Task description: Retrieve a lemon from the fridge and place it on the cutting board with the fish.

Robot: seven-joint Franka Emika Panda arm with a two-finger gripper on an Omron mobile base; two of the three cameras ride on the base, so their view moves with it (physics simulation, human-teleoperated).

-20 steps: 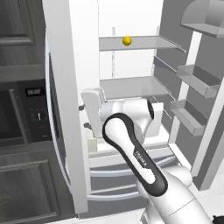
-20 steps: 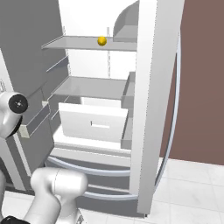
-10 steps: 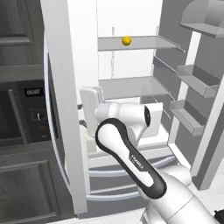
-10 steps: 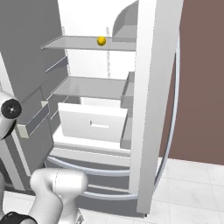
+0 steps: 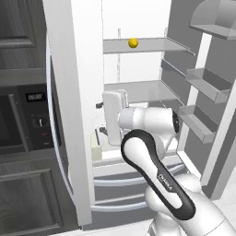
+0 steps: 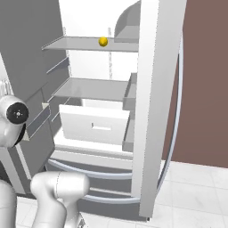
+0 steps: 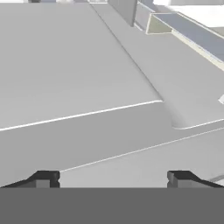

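Observation:
The fridge (image 5: pixel 69 115) stands with both doors open, white inside. A small yellow lemon (image 5: pixel 133 43) lies on its upper glass shelf, also seen in the right base view as the lemon (image 6: pixel 103 42). My gripper (image 5: pixel 100 119) hangs well below the lemon, level with the middle shelf, pointing at the inner face of the left door. In the hand view the gripper (image 7: pixel 113 177) is open, its fingertips (image 7: pixel 46 177) wide apart with nothing between them, and grey door panels lie ahead. The cutting board and the fish are out of view.
A dark built-in oven panel (image 5: pixel 23 124) sits left of the fridge. The right door carries several bins (image 5: pixel 207 83). A white drawer (image 6: pixel 93 124) sits under the middle shelf (image 6: pixel 89 89). The right door (image 6: pixel 156 111) stands out toward the tiled floor.
My hand has drawn back a little to the right, away from the left door, and the elbow has shifted. The lemon and the fridge doors have not moved.

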